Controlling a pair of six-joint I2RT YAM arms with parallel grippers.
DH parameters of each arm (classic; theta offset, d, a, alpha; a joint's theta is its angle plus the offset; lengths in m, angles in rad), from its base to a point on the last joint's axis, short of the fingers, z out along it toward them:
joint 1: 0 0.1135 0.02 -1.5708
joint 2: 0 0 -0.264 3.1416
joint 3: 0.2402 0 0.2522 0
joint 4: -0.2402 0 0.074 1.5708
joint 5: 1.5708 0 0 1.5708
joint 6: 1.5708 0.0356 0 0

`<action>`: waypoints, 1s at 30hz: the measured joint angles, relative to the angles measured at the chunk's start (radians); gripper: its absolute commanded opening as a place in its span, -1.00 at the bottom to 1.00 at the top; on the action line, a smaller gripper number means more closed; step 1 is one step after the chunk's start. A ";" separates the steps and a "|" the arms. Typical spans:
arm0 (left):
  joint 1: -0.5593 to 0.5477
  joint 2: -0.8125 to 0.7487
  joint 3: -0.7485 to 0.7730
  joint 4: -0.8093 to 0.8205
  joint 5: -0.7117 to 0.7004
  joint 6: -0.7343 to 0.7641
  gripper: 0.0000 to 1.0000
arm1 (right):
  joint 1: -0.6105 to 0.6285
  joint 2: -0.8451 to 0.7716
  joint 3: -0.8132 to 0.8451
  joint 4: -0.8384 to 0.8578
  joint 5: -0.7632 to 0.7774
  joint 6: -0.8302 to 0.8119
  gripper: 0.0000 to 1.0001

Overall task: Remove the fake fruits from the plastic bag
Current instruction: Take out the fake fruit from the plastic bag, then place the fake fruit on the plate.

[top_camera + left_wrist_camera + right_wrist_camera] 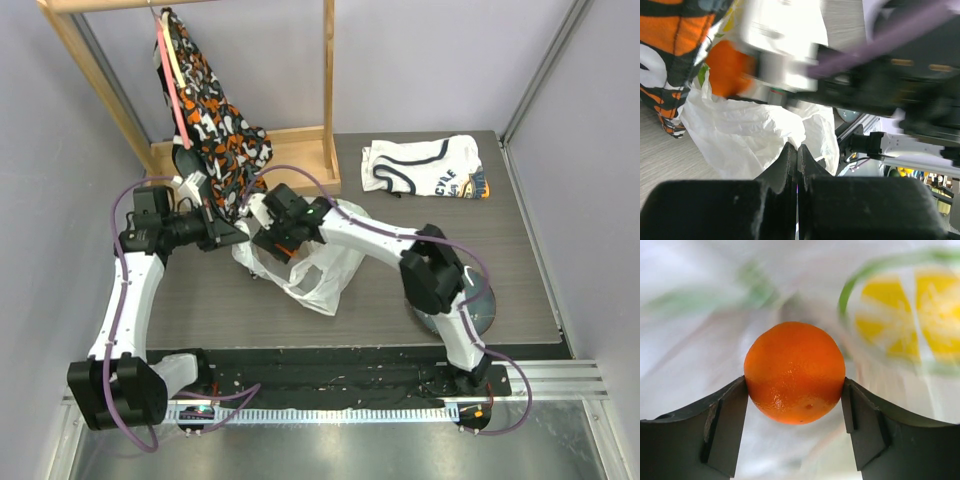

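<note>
From above, the right arm (365, 232) hides the mouth of the bag (325, 285). At the right wrist the bag is blurred, its print (900, 315) cut by the right edge. At the left wrist the orange (727, 67) is blurred.

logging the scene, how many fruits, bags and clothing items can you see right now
fruit: 1, orange between right fingers
plastic bag: 1
clothing: 2, hanging patterned garment, folded white shirt
total: 4

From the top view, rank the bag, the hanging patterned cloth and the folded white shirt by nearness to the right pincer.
1. Bag, directly beneath the right pincer.
2. Patterned cloth, just behind, to its left.
3. White shirt, far back on the right.
</note>
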 measured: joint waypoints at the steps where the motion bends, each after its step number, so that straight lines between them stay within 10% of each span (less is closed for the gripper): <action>1: 0.000 0.006 0.001 0.001 0.000 0.000 -1.00 | -0.008 -0.042 -0.026 -0.008 -0.043 -0.006 -0.07; 12: 0.000 0.064 0.025 0.030 -0.005 -0.003 -1.00 | -0.203 -0.682 -0.217 -0.064 -0.419 -0.059 -0.08; 30: 0.000 0.071 0.035 0.062 -0.008 -0.030 -1.00 | -0.978 -0.923 -0.649 -0.380 -0.058 -0.372 -0.13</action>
